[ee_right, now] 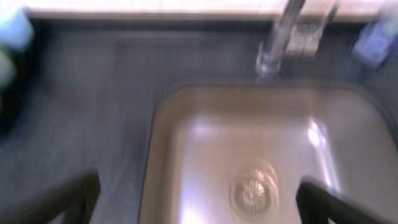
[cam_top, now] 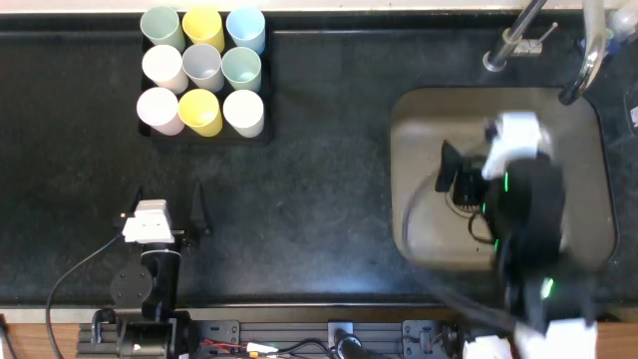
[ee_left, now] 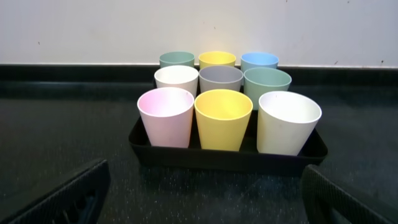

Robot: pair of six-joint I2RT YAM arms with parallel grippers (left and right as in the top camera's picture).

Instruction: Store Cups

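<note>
Several plastic cups stand upright in a black tray (cam_top: 204, 137) (ee_left: 186, 157) at the counter's back left, packed in three rows. The row nearest my left arm holds a pink cup (ee_left: 166, 116), a yellow cup (ee_left: 223, 118) and a cream cup (ee_left: 288, 122). My left gripper (cam_top: 167, 199) (ee_left: 202, 202) rests low on the counter in front of the tray, facing it, open and holding nothing. Over the sink (cam_top: 419, 120) (ee_right: 186, 112) my right gripper (cam_top: 451, 172) (ee_right: 196, 202) hangs open and holds nothing, with the drain (ee_right: 254, 186) below it.
A metal faucet (cam_top: 518, 35) (ee_right: 280, 37) stands behind the sink at the back right. Dark counter (cam_top: 319, 199) spreads between the tray and the sink. A white wall (ee_left: 199, 25) runs behind the tray.
</note>
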